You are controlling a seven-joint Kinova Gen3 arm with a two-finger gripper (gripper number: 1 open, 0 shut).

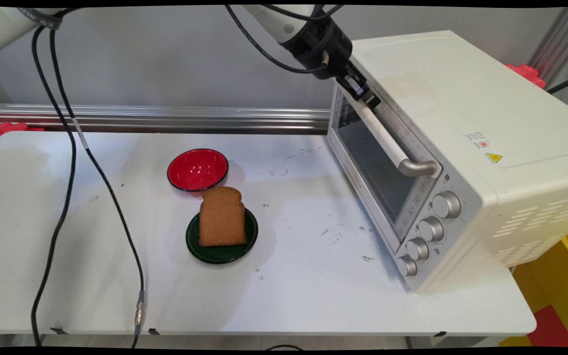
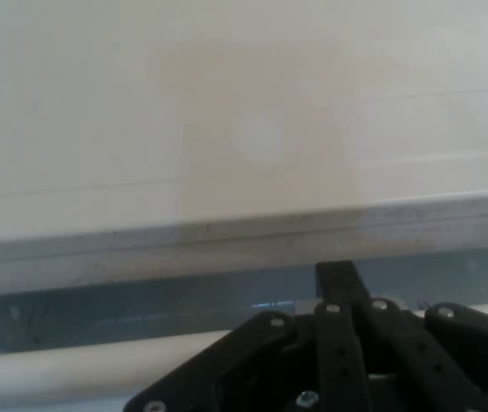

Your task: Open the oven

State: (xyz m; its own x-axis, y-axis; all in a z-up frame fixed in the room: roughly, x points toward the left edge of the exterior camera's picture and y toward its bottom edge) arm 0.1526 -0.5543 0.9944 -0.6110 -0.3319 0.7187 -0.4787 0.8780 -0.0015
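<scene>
Gripper (image 1: 363, 93) | angled down-right from upper left | shut, at oven handle (image 1: 387, 140)

Even, bright, diffuse light fills the main view, seemingly from overhead. Shadows are soft: a faint one lies under the toaster oven (image 1: 461, 162) along the table's (image 1: 313, 296) right edge, and a pale one beside the red bowl (image 1: 197, 169). Small glints sit inside that bowl, and the oven's glass door shows dull reflections. Straight lines stay straight toward the frame's corners. The hand view is soft and hazy, the oven top washed pale, the black gripper (image 2: 338, 360) linkage blurred.
</scene>
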